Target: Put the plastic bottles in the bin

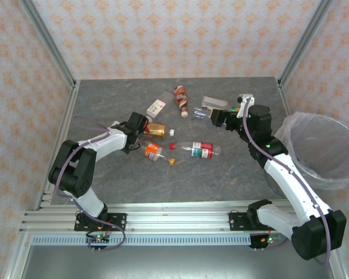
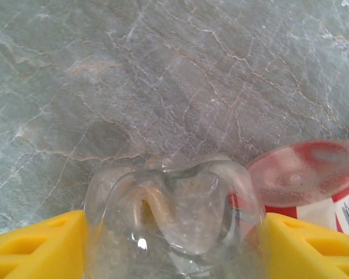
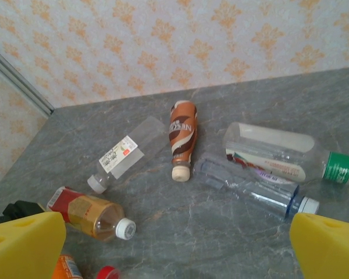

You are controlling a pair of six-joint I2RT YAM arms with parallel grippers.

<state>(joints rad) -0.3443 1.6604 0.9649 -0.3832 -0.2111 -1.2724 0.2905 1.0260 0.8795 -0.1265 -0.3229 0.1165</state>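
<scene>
Left pincer (image 2: 174, 238) closing round a clear bottle (image 2: 171, 195), not yet gripped; right pincer (image 3: 177, 235) gaping wide above worktop (image 3: 221, 200) strays.

Grey marbled tabletop (image 1: 163, 174), cream walls (image 1: 174, 35) with orange motifs

The top view looks down on the whole bench (image 1: 221, 174) from behind. The left wrist view is very near it; the right wrist view shares the brown bottle (image 3: 183, 136) with the top view.
</scene>
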